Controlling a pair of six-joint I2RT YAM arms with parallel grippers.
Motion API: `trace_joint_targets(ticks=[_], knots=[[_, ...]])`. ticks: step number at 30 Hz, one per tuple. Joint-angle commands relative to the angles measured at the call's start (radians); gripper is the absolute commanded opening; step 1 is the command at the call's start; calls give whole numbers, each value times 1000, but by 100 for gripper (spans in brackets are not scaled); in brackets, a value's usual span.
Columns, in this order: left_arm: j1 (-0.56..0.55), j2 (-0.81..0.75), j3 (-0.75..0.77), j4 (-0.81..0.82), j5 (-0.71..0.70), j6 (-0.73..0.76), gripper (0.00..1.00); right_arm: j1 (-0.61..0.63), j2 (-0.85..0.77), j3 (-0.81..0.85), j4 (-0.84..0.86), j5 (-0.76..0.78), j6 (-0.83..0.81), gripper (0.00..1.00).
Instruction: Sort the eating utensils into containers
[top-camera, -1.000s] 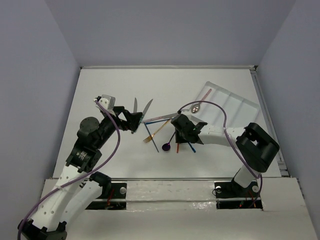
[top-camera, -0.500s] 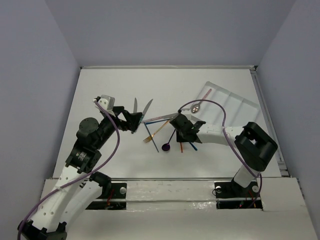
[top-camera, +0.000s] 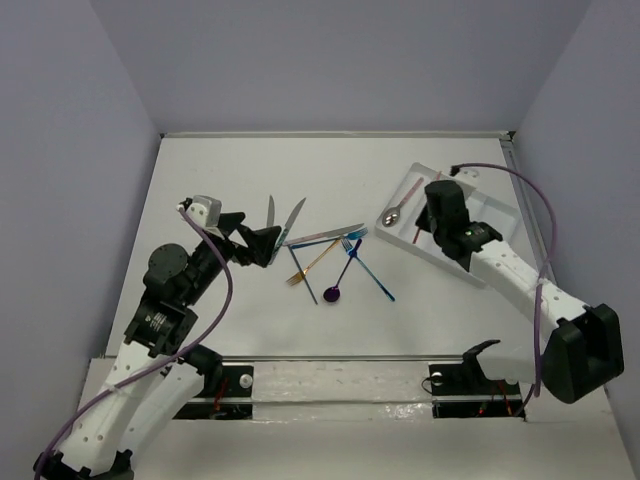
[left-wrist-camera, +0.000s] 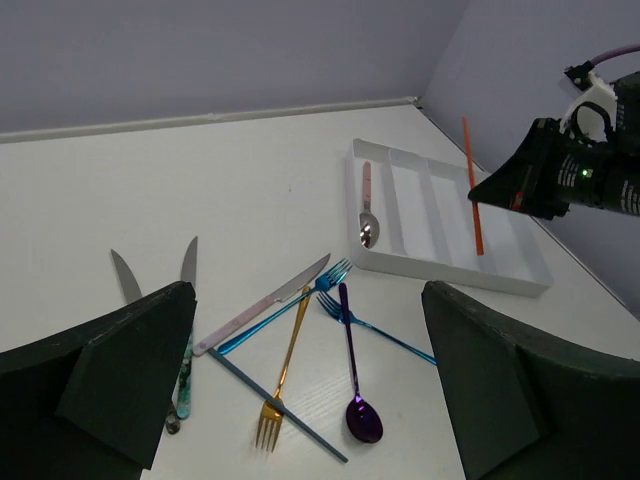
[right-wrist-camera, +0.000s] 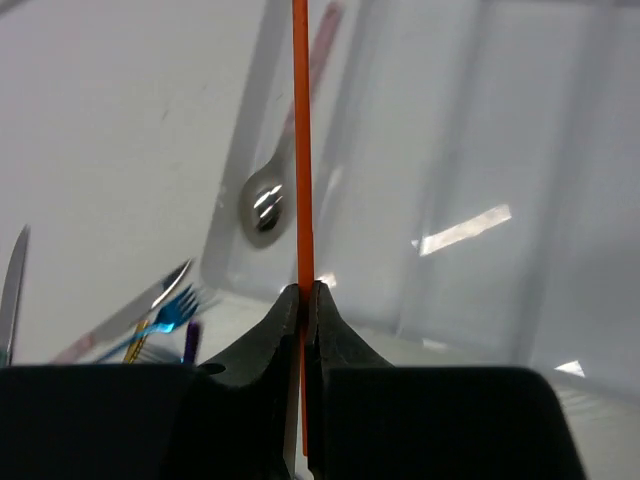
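My right gripper is shut on a slim red utensil and holds it over the white divided tray; the wrist view shows the red piece clamped upright between the jaws. A silver spoon with a pinkish handle lies in the tray's left compartment. My left gripper is open and empty, just left of the pile. The pile holds a purple spoon, a gold fork, two blue forks, a pinkish-handled knife and a grey-blue stick.
Two silver knives lie side by side left of the pile, near my left fingers. The tray sits at an angle at the back right, close to the right wall. A purple cable loops over the right arm.
My right gripper has lifted the red utensil out of the pile and carried it right and back, over the tray. The left arm has barely moved.
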Motion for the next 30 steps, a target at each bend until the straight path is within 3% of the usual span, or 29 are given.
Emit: trace_joint_targets(ticks=[1, 9, 17, 19, 20, 23, 26, 30], knots=[[-16, -34, 24, 46, 9, -3, 99, -230, -23, -58, 110, -52, -38, 0], [-36, -59, 27, 39, -8, 0, 99, -474, 126, -46, 194, -193, -49, 0], [-45, -53, 27, 37, -14, 3, 99, -528, 226, -32, 208, -199, -74, 3], [-45, -48, 28, 37, -11, 3, 99, -528, 243, -32, 196, -201, -81, 23], [-45, -47, 27, 37, -11, 3, 99, -528, 244, -32, 196, -205, -89, 44], [-45, -36, 28, 37, -13, 1, 99, -528, 223, -32, 188, -218, -103, 67], [-45, -30, 28, 39, -11, 1, 99, -528, 157, -46, 199, -311, -130, 68], [-45, -18, 27, 40, -11, 4, 99, -380, 65, -103, 210, -420, -180, 65]])
